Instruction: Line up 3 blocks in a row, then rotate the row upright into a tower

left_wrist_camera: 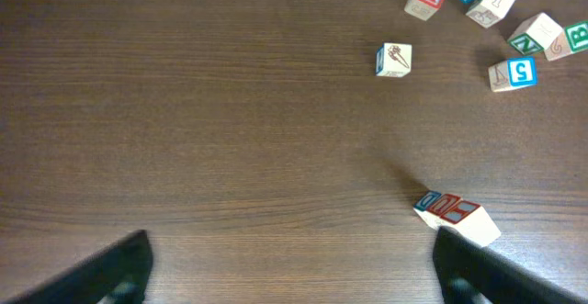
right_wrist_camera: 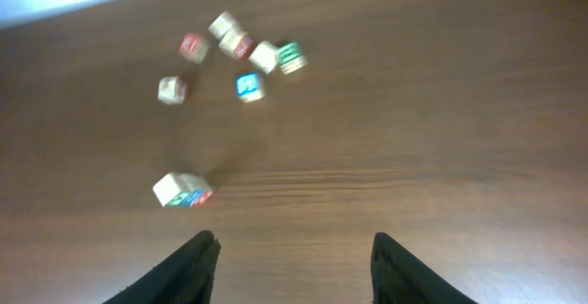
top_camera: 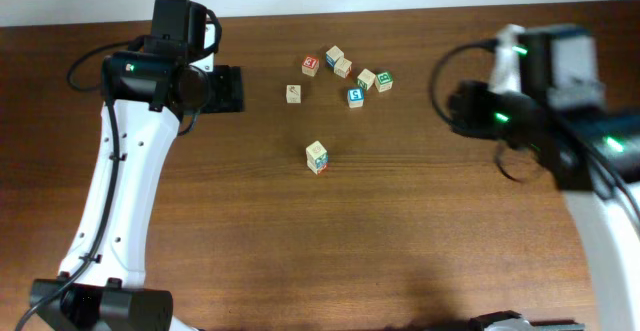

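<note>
**Three blocks together, both jaws apart**

You have the three blocks pressed together mid-worktop: a blue-faced block, a red-faced block and a cream block (stacked or lying in a row, I cannot tell). Other alphabet cubes sit scattered well apart from them. Your left jaws stand wide apart, gripping nothing. Your right jaws are parted too, and both are clear of the blocks.

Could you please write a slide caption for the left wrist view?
Open left gripper hovers over the wooden table, the blocks huddled together at lower right, other alphabet cubes scattered beyond.
</note>
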`<move>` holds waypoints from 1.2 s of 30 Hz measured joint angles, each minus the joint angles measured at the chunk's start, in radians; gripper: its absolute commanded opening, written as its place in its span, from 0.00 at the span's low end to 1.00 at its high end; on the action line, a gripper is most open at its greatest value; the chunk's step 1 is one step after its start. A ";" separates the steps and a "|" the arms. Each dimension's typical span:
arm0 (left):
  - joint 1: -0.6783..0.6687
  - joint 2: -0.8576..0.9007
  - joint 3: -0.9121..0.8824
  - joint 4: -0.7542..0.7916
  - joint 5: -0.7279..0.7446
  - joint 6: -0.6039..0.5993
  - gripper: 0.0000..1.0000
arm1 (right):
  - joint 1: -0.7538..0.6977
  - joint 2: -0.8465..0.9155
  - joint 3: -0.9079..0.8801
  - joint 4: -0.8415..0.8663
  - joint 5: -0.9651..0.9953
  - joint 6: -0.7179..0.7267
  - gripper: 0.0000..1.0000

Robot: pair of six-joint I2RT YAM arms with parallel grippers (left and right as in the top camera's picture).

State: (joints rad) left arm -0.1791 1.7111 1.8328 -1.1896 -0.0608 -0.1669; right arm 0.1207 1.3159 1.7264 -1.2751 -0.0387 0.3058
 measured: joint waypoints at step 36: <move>0.000 0.000 0.000 0.000 -0.011 0.002 0.99 | -0.069 -0.915 -1.238 1.110 0.091 -0.183 0.98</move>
State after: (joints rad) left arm -0.1791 1.7111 1.8328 -1.1896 -0.0723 -0.1650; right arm 0.0517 0.4011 0.4881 -0.1654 0.0525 0.1226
